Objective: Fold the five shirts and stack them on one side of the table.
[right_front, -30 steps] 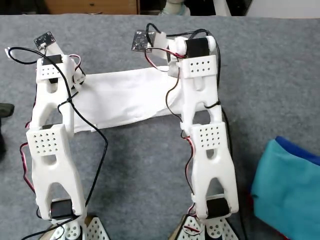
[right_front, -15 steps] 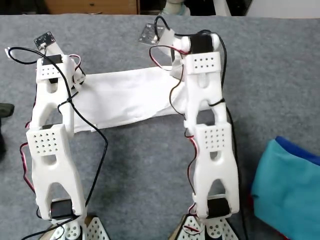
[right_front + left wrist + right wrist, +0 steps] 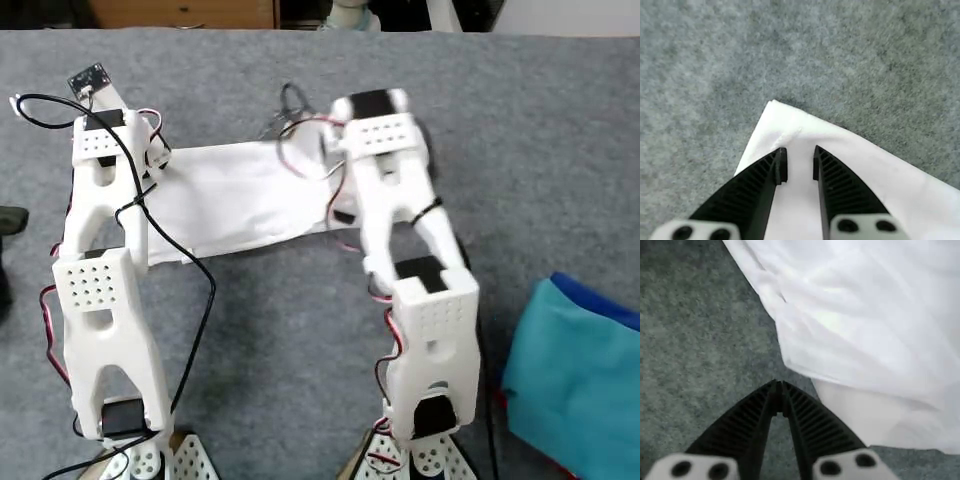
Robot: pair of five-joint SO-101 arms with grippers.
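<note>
While the high view takes in the whole white shirt [image 3: 240, 200], a smooth folded band lying lengthwise left to right across the far half of the grey, felt-like worktop [image 3: 280, 330], the wrist views show the tips. The left pincer [image 3: 796, 162], its ribbed black fingers slightly parted, rests on a shirt corner. The right pincer [image 3: 778, 390] is clenched empty beside the shirt's rumpled edge.

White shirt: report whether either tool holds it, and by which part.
Nothing is held. The left tool stands open over a corner of the white shirt; the right tool is shut, empty, beside its edge.
</note>
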